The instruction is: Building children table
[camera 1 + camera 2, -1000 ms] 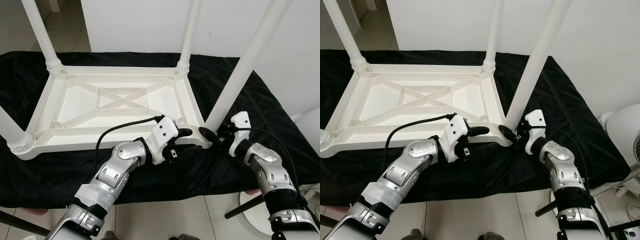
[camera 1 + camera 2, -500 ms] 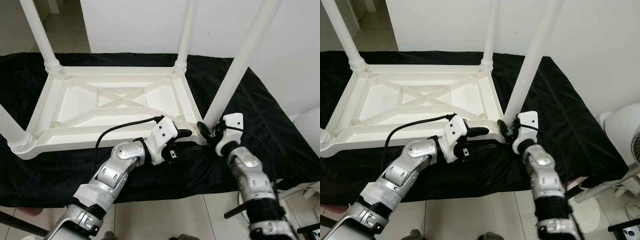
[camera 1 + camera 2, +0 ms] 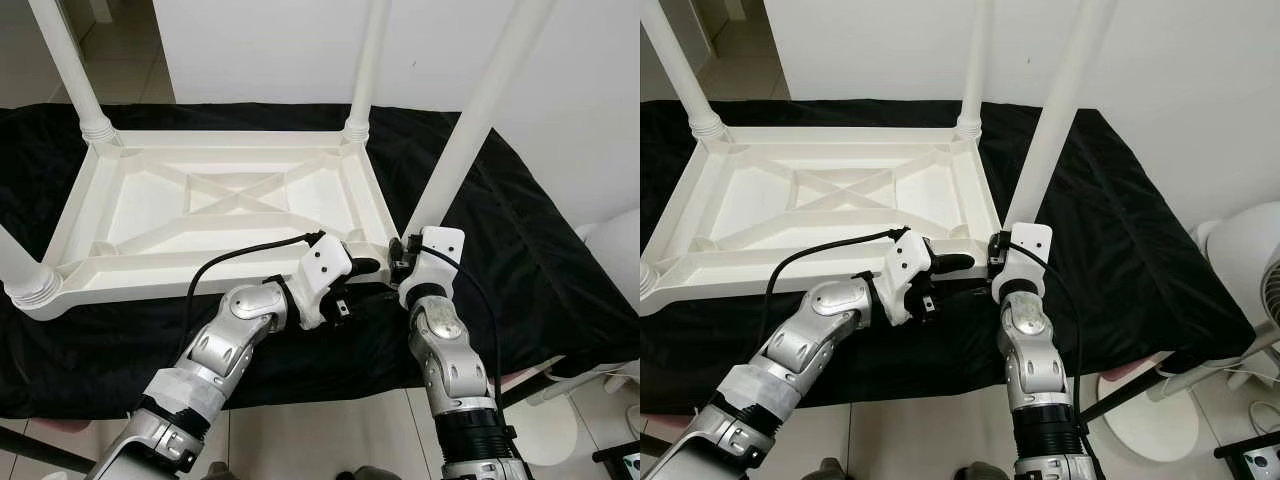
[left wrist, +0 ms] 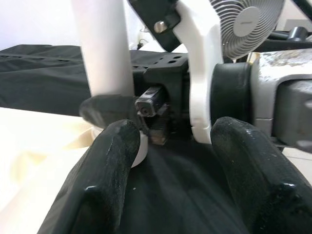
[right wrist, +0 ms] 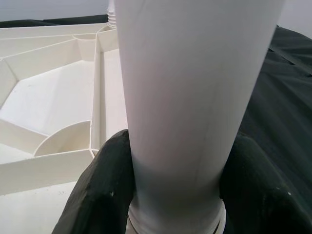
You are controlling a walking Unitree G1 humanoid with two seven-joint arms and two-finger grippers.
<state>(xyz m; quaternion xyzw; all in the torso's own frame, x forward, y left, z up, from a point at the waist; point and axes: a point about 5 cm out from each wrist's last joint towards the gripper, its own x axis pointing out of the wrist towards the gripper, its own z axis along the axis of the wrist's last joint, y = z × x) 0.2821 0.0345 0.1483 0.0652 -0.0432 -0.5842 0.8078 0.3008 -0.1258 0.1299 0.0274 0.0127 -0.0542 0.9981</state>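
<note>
Right wrist view: our right hand (image 5: 170,195) has its two black fingers (image 5: 100,187) closed around the base of a round white plastic table leg (image 5: 195,87), just above the threaded collar where it meets the corner socket. From the head cameras, that leg (image 3: 480,110) rises steeply away from the hand, leaning slightly outward. The upturned white plastic children's tabletop (image 3: 220,205) with its cross-braced underside lies on a black cloth (image 3: 520,230), stretching away to the left of the right hand, with three other legs standing at its far and near-left corners. Our left hand (image 3: 362,280) rests just beside the right one at the tabletop's near rim, fingers (image 4: 102,180) spread apart and gripping nothing.

We judge the main risk to be the tilt: if the leg is turned or pushed while off-axis, it may cross-thread, jam or pop out of the socket, and the light tabletop could slide on the cloth.

Compared with a second ago, our right arm has swung inward, from out at the side to directly below the leg.
</note>
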